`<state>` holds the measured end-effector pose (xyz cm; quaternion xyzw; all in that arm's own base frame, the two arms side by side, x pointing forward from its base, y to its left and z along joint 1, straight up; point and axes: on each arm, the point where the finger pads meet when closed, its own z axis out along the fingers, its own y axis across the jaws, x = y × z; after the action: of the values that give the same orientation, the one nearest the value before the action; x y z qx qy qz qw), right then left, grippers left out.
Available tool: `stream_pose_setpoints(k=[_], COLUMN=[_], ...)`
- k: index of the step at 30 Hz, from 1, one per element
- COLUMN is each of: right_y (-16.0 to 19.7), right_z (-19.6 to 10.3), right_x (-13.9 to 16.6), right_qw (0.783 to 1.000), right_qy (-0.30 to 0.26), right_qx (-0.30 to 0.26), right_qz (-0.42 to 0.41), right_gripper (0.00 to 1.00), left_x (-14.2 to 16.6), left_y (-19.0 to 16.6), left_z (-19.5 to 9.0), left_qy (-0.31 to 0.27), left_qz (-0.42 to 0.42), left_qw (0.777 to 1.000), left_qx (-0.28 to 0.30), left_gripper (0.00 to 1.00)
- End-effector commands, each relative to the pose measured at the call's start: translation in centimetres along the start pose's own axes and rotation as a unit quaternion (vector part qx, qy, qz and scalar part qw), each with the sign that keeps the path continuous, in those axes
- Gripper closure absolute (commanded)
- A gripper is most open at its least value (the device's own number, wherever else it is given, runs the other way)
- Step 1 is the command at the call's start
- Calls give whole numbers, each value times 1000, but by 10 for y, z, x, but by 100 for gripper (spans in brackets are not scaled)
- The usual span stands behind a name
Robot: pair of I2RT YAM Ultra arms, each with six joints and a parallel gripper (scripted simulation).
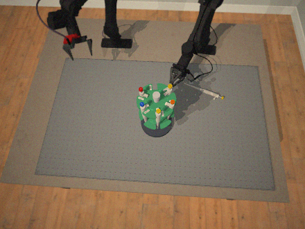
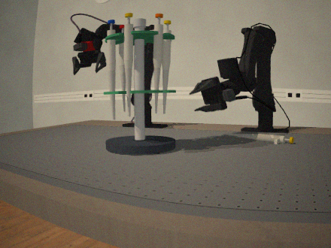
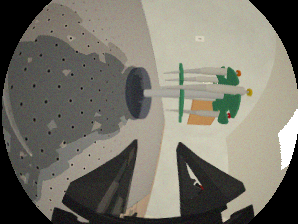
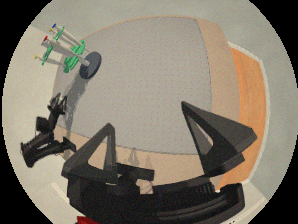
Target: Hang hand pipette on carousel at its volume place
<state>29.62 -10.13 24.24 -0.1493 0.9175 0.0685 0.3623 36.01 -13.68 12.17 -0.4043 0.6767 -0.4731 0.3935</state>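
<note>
The loose pipette (image 1: 206, 91) is white with a yellow push button and lies flat on the grey mat, right of the carousel; it also shows in the exterior view (image 2: 274, 139). The green carousel (image 1: 157, 104) (image 2: 140, 75) stands mid-mat on a dark round base and holds several hanging pipettes with red, blue, yellow and orange buttons. My left gripper (image 1: 177, 76) (image 3: 157, 145) hovers just behind the carousel's head, between it and the loose pipette, its fingers apart and empty. My right gripper (image 1: 79, 48) is open and empty, high at the mat's far left corner (image 4: 147, 119).
Both arm bases (image 1: 116, 42) stand at the mat's far edge. The left wrist view shows the carousel (image 3: 200, 92) close ahead. The right wrist view shows the carousel (image 4: 67, 50) far off, with the left arm (image 4: 47, 129) below it.
</note>
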Motion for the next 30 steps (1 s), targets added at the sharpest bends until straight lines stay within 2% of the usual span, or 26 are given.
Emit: stream_pose_setpoints(k=[1, 3, 17, 30], right_y=[-3, -3, -3, -3], right_z=[-6, -6, -6, -6], right_x=[-9, -9, -9, -9], right_qw=[1000, 1000, 1000, 1000], right_qy=[-18, -18, -18, -18], right_qx=[6, 6, 6, 6], right_qz=[-13, -13, -13, -13], right_gripper=[0, 0, 0, 0], left_x=[-2, -2, -5, -11], left_y=[-40, -32, -35, -40], left_z=[15, 12, 11, 46], left_qy=[-44, -51, -52, -53], left_qz=[-76, -86, -83, -80], left_qw=[990, 987, 987, 988], left_qx=[115, 122, 124, 120], left_gripper=[51, 51, 51, 51])
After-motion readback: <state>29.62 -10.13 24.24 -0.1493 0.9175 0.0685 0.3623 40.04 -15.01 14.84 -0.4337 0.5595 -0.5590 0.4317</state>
